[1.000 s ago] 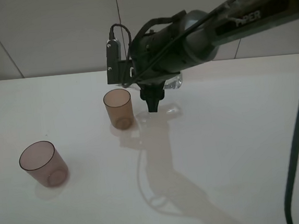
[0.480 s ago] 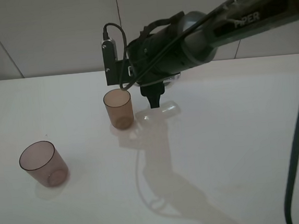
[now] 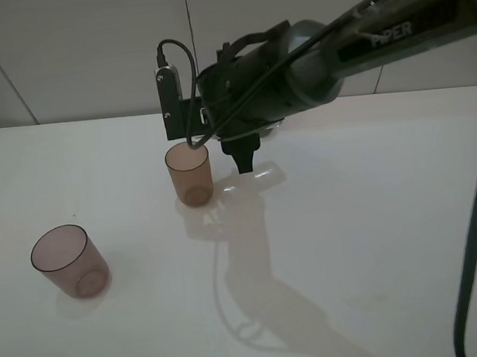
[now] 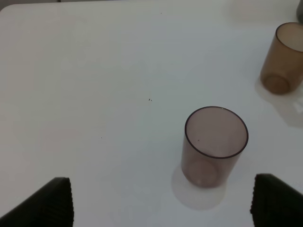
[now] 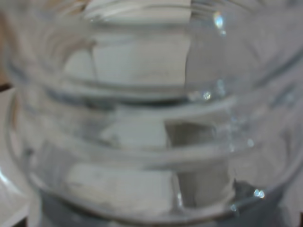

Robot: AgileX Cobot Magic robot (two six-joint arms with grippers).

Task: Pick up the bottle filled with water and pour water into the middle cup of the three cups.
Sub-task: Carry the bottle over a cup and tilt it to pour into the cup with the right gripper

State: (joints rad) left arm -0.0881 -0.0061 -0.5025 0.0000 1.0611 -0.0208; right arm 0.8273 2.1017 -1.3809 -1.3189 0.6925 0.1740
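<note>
Right pincer (image 3: pixel 243 160): clenched on bottle (image 3: pixel 262 176), which is tipped almost level just beside the amber middle cup (image 3: pixel 189 173), standing upright on the bench (image 3: pixel 375 217). No stream can be made out. Left pincer (image 4: pixel 161 203): released, empty, near the mauve cup (image 4: pixel 215 144). Step, as judged: start of the pour. Next move calls for bringing the bottle's mouth over the amber rim and tilting gently.

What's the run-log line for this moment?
right gripper: shut on small clear plastic bottle | location: raised beside amber-brown translucent plastic tumbler | pour: not visible
</note>
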